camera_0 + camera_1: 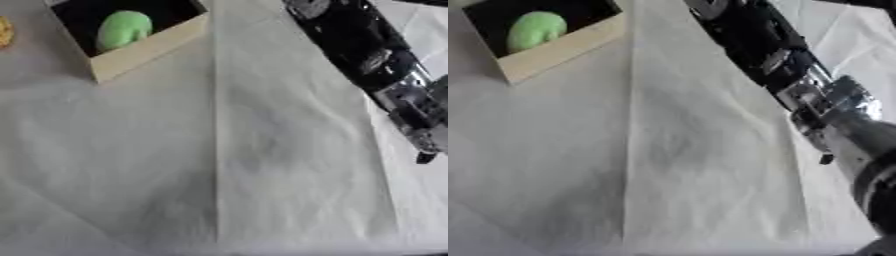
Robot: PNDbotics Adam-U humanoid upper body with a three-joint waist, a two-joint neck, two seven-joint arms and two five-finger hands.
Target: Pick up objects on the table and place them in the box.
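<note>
A green object sat in the box while the right arm crossed the cloth.

The box point(144, 50), tan-walled and dark inside, lay at 11 o'clock, with the green object point(122, 29) inside it. A yellow thing point(5, 31) showed at 10 o'clock, left of the box. The right arm point(798, 85) ran from 12 to 4 o'clock over the white cloth point(219, 165). Whether its hand was spread or curled, I could not tell.

right arm point(798, 85) stretched diagonally upward
</note>
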